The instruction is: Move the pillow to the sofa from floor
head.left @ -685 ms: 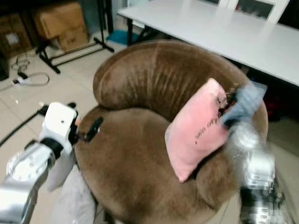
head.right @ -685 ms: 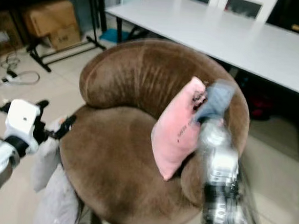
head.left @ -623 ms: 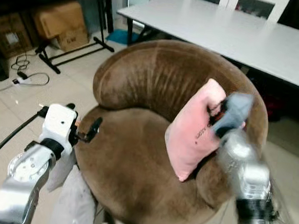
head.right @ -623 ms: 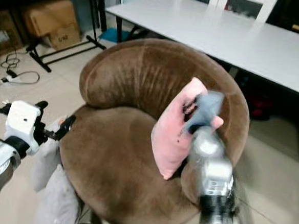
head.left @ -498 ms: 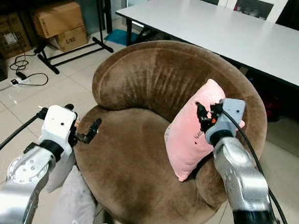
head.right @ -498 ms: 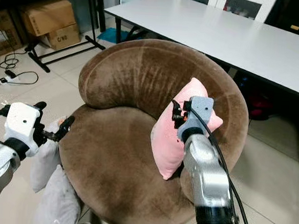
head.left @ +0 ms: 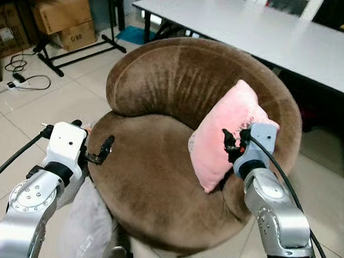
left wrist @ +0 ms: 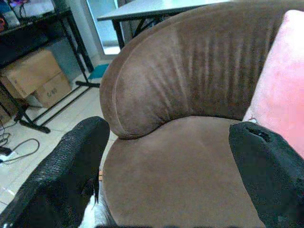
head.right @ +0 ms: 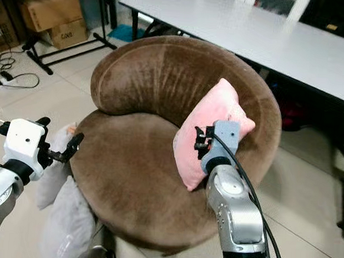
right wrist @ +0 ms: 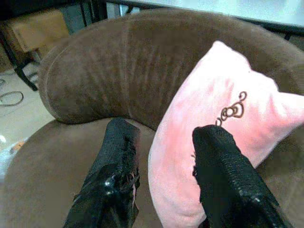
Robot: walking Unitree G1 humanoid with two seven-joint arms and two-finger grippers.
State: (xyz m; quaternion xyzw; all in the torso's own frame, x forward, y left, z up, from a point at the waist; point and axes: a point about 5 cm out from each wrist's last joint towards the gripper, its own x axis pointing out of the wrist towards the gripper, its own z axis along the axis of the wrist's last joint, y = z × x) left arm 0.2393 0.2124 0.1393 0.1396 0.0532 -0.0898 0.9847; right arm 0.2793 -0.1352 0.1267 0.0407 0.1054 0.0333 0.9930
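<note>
Since half a second ago the right gripper (head.left: 234,140) has drawn back from the pink pillow (head.left: 225,133), fingers apart and empty; that pillow leans on the brown sofa (head.left: 162,93), apparently placed; left gripper (head.left: 93,153) hovers open

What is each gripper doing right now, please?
Left gripper: open, holding nothing, beside the brown sofa.
Right gripper: open, holding nothing, in front of the pink pillow.

Pink pillow (head.left: 224,138) leans upright on brown sofa (head.left: 150,180).
</note>
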